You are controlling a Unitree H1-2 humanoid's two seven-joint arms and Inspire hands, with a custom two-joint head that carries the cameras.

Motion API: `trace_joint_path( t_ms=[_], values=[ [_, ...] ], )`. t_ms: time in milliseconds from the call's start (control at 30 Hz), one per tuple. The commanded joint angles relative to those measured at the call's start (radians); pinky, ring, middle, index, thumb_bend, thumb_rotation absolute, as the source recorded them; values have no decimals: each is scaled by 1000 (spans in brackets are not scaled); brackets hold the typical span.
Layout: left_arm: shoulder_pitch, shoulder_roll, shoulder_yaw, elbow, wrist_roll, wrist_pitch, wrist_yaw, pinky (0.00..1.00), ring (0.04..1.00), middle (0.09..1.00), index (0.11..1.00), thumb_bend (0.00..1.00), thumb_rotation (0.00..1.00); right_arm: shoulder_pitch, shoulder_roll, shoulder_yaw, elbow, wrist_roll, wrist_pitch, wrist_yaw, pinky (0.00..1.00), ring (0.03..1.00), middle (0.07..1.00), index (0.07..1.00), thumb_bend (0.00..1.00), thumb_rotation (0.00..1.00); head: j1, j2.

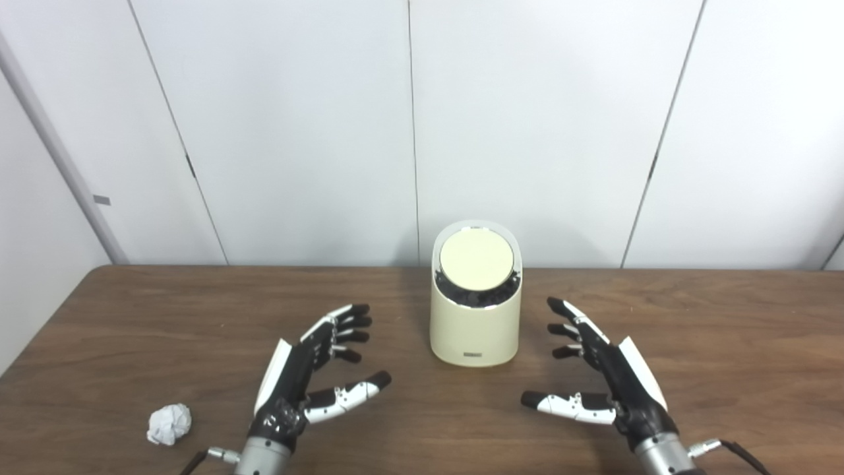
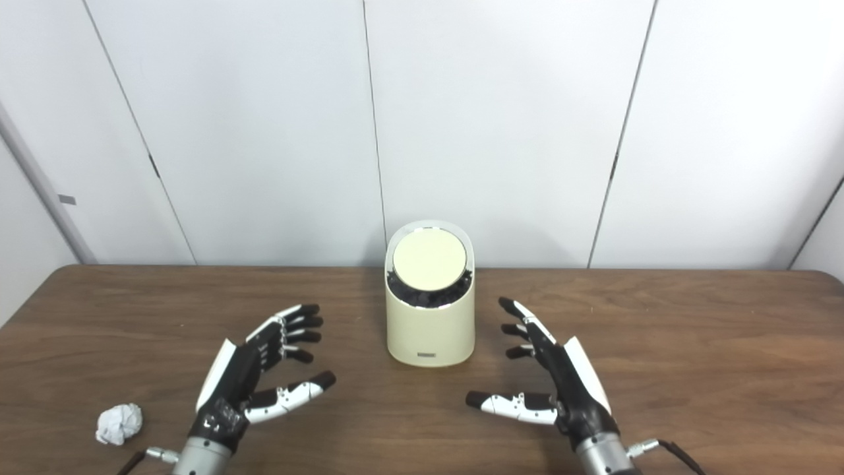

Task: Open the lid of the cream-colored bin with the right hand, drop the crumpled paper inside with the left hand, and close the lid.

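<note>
A cream-colored bin (image 1: pixel 475 323) stands upright in the middle of the wooden table, its round lid (image 1: pixel 476 259) tilted toward me and resting in the opening, with a dark liner showing under it. A white ball of crumpled paper (image 1: pixel 169 424) lies near the table's front left. My left hand (image 1: pixel 316 373) hovers open to the left of the bin, to the right of the paper and apart from both. On the bin's right my right hand (image 1: pixel 597 373) is open too, fingers spread, touching nothing.
The brown table (image 1: pixel 725 343) stretches wide on both sides, with its left edge near the paper. White wall panels (image 1: pixel 409 132) rise just behind the table's far edge, close behind the bin.
</note>
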Motion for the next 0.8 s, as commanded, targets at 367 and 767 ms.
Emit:
trace_joint_path(
  t_ms=[367, 767],
  values=[
    [-50, 11, 5, -31, 4, -1, 3, 622, 734, 785, 826, 674, 149, -52, 4, -5, -35, -14, -3, -12, 674, 833, 925, 893, 745, 305, -10, -14],
    [-53, 2, -1, -5, -2, -22, 6, 611, 729, 791, 831, 679, 144, -148, 33, -11, -64, -92, 103, -43, 767, 867, 911, 969, 796, 432, -32, -41]
  ],
)
